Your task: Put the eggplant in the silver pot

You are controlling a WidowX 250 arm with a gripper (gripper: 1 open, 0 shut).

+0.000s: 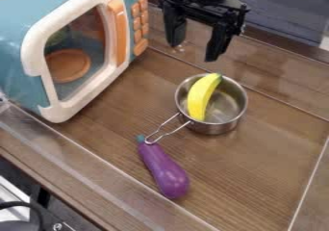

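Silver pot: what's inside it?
A yellow banana leans in the silver pot, its tip up at the rim. The eggplant is outside. The patch of pot floor under the banana is covered, so I can't tell what, if anything, is there.

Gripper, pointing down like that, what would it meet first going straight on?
Judging from this one view, the gripper would probably meet the wooden counter behind the silver pot, though depth is unclear and the pot's rim might come first.
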